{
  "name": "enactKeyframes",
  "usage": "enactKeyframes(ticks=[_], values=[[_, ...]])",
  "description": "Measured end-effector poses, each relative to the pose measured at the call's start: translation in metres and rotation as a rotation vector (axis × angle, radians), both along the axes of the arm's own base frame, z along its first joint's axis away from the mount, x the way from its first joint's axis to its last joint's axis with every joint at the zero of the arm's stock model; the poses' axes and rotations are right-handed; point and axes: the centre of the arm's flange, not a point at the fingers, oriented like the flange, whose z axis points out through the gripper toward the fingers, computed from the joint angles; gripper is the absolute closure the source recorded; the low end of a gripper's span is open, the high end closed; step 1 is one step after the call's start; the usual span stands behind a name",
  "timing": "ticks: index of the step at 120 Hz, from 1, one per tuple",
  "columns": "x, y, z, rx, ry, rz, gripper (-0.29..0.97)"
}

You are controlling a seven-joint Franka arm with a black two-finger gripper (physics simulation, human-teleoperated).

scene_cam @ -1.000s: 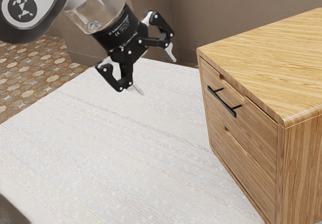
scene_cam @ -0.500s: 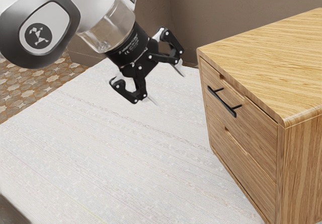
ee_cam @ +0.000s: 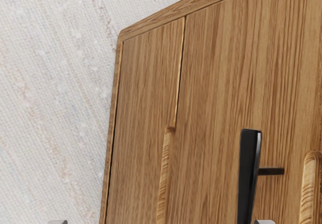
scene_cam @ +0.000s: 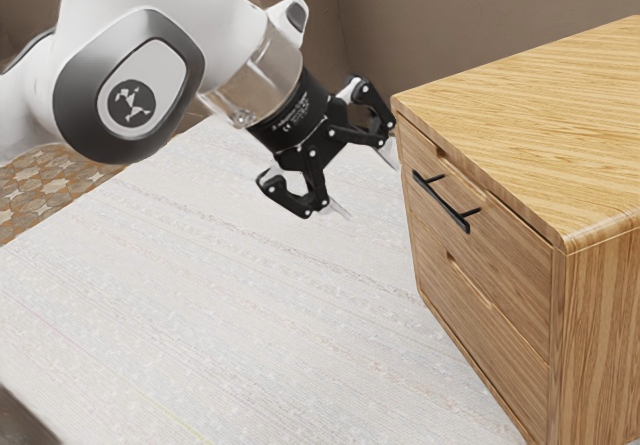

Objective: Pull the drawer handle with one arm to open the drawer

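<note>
A light wooden drawer cabinet [scene_cam: 530, 145] stands at the exterior view's right. Its top drawer front [scene_cam: 470, 230] carries a black bar handle [scene_cam: 443, 201] and sits flush with the cabinet face. My black gripper [scene_cam: 365, 180] hangs open just to the left of the cabinet, a short gap from the handle, with its fingers spread and pointing toward the drawer front. In the wrist view the black handle [ee_cam: 249, 173] stands out from the wooden drawer front [ee_cam: 226, 98] ahead of my hand.
The cabinet rests on a pale woven tabletop [scene_cam: 220, 295] that stretches to the exterior view's left and front. A lower drawer front [scene_cam: 485, 340] sits under the top one. Patterned floor [scene_cam: 40, 180] shows beyond the table's left edge.
My arm has moved toward the exterior view's right and slightly down, bringing the open gripper from mid-table to just short of the drawer front. The drawer has not moved.
</note>
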Motion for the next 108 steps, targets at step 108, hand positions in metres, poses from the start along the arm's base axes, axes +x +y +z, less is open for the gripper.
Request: enactKeyframes(ticks=[108], values=[[0.015,-0.012,-0.011,-0.025,-0.044,-0.066,0.30]])
